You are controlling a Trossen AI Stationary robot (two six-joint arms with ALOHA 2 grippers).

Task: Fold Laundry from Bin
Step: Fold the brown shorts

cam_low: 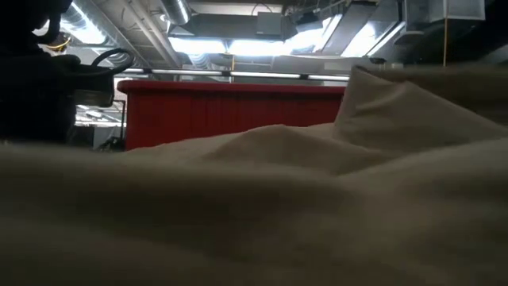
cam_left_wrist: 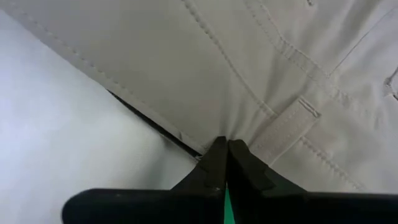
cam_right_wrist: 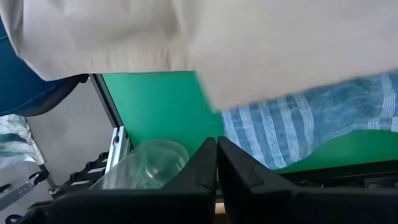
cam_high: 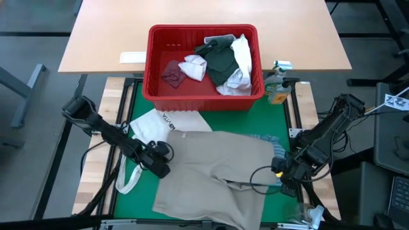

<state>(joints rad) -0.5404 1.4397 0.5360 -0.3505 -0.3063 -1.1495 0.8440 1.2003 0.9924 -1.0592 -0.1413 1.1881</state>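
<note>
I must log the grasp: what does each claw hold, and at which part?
The left claw is shut on the tan garment's left edge. The right claw is shut with nothing visible between its fingers.

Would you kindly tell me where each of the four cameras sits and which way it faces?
High view: overhead, straight down on the red bin, tan garment and both arms.
Low view: table height, level across tan cloth to the bin; dark arm at the left edge.
Left wrist view: behind the shut left claw, pinching the tan garment's edge.
Right wrist view: behind the shut right claw, facing the blue-striped cloth.
All four show the tan garment.
</note>
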